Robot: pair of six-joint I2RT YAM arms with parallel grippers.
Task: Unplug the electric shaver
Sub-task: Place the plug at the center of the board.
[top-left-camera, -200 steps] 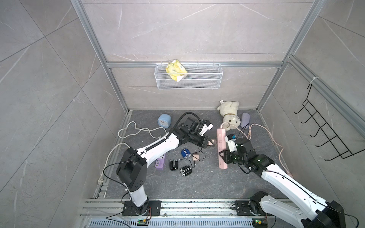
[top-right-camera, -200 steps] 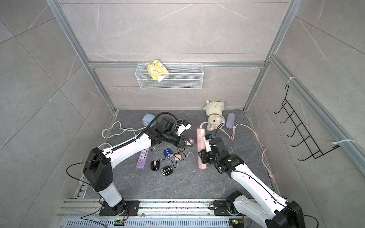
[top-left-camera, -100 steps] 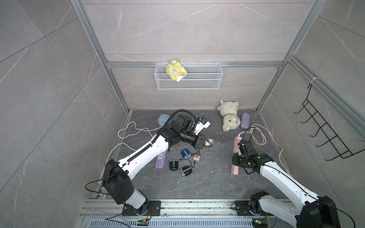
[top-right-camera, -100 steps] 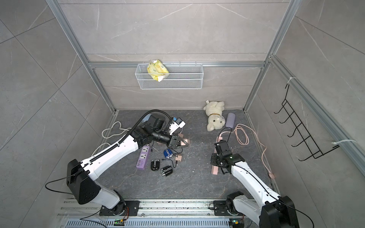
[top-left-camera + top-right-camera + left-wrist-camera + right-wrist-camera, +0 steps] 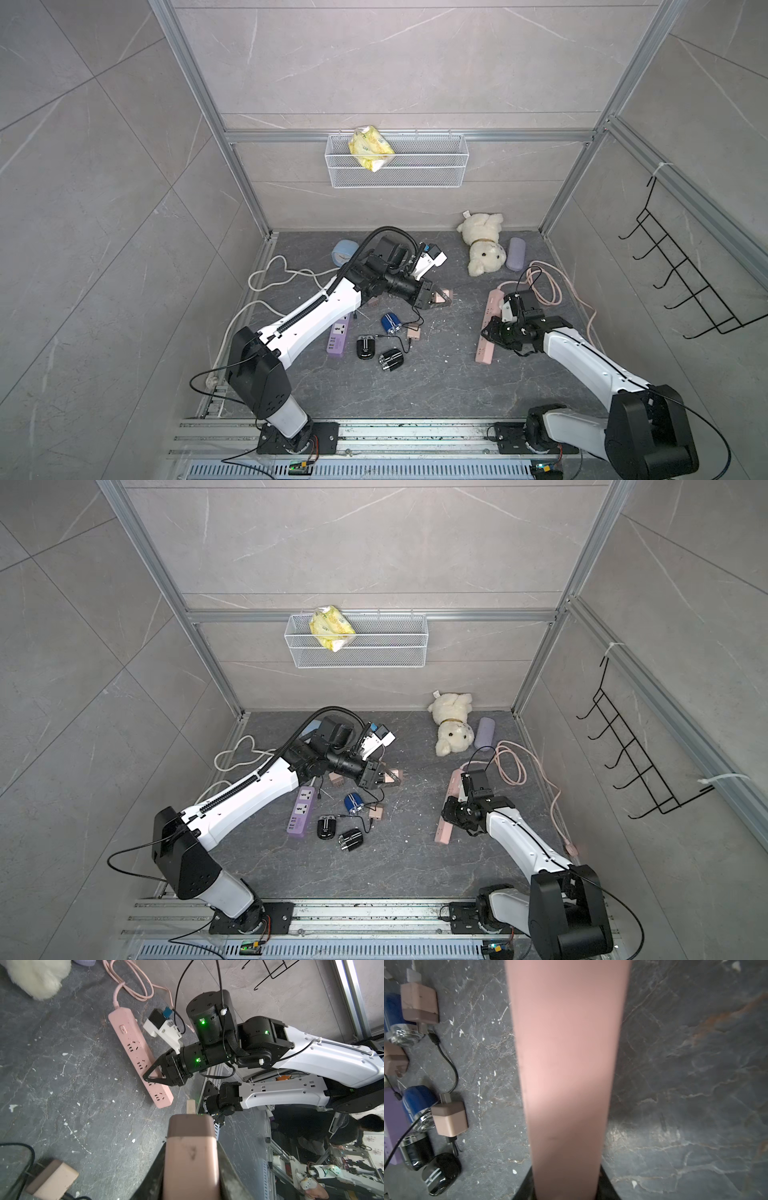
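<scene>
My left gripper point(image 5: 435, 297) point(image 5: 191, 1147) is shut on a pink plug adapter point(image 5: 392, 776) point(image 5: 192, 1159), held clear of any socket with one prong showing. My right gripper point(image 5: 493, 332) point(image 5: 566, 1169) is shut on the pink power strip point(image 5: 486, 353) point(image 5: 133, 1043), which lies to the right, apart from the adapter. A blue electric shaver point(image 5: 390, 323) point(image 5: 418, 1103) and two black ones point(image 5: 365, 347) point(image 5: 390, 360) lie below the left gripper among thin black cables. I cannot tell which shaver is wired to the held adapter.
A purple power strip point(image 5: 337, 340) and a loose pink adapter point(image 5: 413, 332) lie by the shavers. A plush bear point(image 5: 482, 249), a lilac case point(image 5: 515, 254) and the coiled pink cord point(image 5: 544, 286) sit at the back right. A white cable point(image 5: 270, 274) loops at the left.
A second ago only the right gripper was at the pink strip mid-floor. The right arm has since drawn the strip to the right, and the left has moved up with the adapter.
</scene>
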